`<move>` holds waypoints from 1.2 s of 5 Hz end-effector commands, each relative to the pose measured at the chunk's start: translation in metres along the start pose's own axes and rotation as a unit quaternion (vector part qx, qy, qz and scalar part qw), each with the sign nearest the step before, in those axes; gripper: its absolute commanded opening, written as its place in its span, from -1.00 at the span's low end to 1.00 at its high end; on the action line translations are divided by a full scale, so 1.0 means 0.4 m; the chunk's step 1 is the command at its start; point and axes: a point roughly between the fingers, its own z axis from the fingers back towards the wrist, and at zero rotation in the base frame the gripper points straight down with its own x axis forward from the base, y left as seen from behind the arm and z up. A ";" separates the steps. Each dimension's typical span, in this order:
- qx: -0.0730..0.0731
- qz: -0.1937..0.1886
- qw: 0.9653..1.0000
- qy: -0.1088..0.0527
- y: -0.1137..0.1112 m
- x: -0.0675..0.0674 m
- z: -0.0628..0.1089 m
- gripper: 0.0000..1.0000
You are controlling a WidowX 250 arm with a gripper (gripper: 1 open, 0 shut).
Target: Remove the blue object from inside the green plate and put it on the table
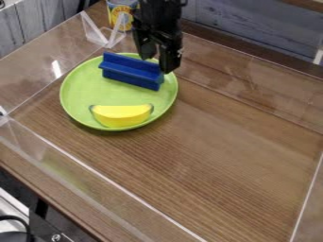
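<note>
Lowering spread gripper squarely astride blue block's ridge, upper left, before pinching, clear of green plate rim.

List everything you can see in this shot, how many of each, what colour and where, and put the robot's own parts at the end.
blue object: one, dark blue, lying in the far part of the green plate, right under the gripper.
fruit wedge: one, yellow, in the near part of the green plate.
green plate: one, lime green, on the table at the left rear.
table: one, brown wood grain, fills most of the view.
clear walls: transparent, standing along the table's edges.
yellow thing: one, behind the arm at the top, too hidden to identify.
gripper: one, black, pointing down over the right end of the blue object, fingers open.
</note>
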 end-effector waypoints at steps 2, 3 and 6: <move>0.018 -0.009 0.999 -0.027 0.038 0.019 0.004 1.00; 0.018 -0.010 0.999 -0.028 0.044 0.020 -0.010 1.00; 0.016 -0.015 0.999 -0.031 0.056 0.024 -0.050 1.00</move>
